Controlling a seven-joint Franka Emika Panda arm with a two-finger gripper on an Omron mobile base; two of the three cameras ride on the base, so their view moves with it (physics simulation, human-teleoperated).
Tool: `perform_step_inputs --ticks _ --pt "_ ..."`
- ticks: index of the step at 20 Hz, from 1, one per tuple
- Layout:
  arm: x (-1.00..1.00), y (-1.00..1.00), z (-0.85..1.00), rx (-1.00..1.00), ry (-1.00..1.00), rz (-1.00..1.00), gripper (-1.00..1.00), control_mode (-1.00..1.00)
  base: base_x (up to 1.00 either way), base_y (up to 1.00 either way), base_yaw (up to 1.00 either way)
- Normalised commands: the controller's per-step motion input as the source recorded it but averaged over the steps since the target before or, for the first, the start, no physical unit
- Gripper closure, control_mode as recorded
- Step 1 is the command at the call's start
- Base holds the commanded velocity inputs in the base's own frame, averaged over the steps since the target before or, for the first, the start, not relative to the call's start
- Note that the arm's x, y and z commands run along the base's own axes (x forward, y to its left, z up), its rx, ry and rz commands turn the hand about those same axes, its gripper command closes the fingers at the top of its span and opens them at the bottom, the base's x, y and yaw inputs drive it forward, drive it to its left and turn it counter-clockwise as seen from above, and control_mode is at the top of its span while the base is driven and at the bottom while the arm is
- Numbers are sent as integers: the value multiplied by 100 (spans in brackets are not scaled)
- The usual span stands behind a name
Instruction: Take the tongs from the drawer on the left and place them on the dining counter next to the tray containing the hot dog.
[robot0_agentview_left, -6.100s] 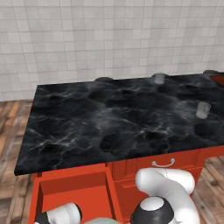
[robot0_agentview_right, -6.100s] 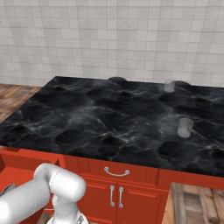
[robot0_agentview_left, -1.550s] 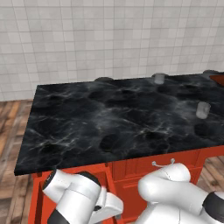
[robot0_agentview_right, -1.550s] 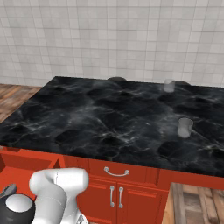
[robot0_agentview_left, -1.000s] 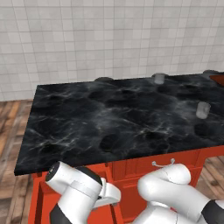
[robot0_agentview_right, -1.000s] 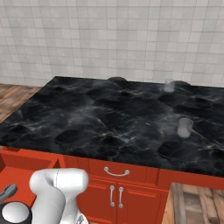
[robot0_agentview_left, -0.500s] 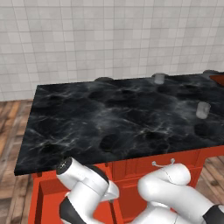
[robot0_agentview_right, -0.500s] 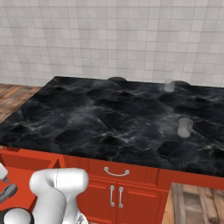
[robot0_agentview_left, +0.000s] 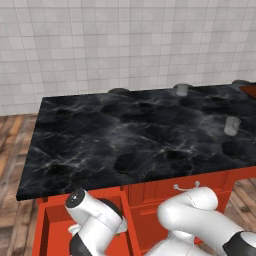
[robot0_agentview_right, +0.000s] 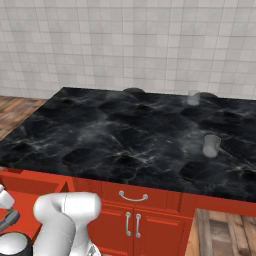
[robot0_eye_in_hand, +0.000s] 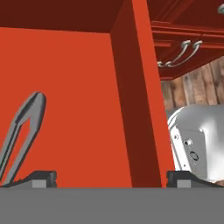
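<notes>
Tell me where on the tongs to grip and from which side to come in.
Grip the tongs across their two grey arms, below the closed rounded tip. They lie flat on the drawer floor, so come down from above. They sit beside one fingertip of the open end effector, so shift toward them first.

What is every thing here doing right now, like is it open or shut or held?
drawer: pulled open, red inside showing.
tongs: lying in the drawer, not held.
gripper: open, fingers spread wide above the drawer.
cabinet doors: shut.
dining counter: two small cups standing upright on it.
</notes>
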Motion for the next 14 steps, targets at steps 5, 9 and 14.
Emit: perform_step_inputs --ticks 5,9,14 --pt "5 52 -42 8 0 1 -100 -100 0 0 0" --pt "0 48 -30 8 0 -1 -100 -100 0 0 0" --pt "0 36 -18 6 1 -9 -100 -100 0 0 0"
